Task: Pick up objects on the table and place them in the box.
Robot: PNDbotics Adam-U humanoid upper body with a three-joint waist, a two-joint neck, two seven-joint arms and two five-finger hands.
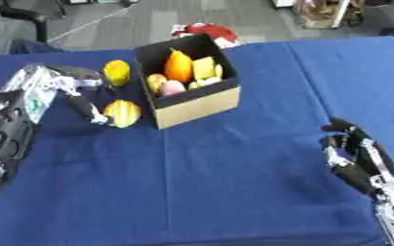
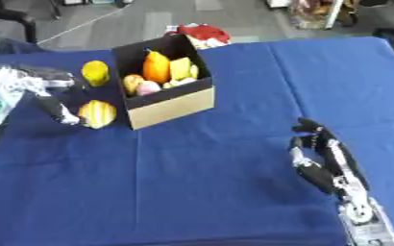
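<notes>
Left robot hand (image 1: 87,103): fingers spread, apparently touching the striped yellow fruit (image 1: 123,113) on the counter (image 1: 234,182). Second yellow fruit (image 1: 116,72) beyond it; box (image 1: 188,79), part-filled, just right. Right robot hand (image 1: 351,153) idle, fingers relaxed, well apart.

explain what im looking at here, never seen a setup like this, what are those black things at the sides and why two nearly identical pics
Both pictures come from one stereo camera in a humanoid robot's head, looking down at its work: one is the left eye, the other the right, so they nearly match.

The black and silver things are the robot's own arms, steered by a person. The left hand reaches in from the left, its fingers touching a striped yellow fruit; it is not lifted. The right hand is idle at the lower right, fingers relaxed, holding nothing.

The surface is a table with a blue cloth. On it stands an open cardboard box already holding several fruits, an orange one the tallest. A second yellow fruit lies left of the box. The job is putting the loose pieces into the box.
</notes>
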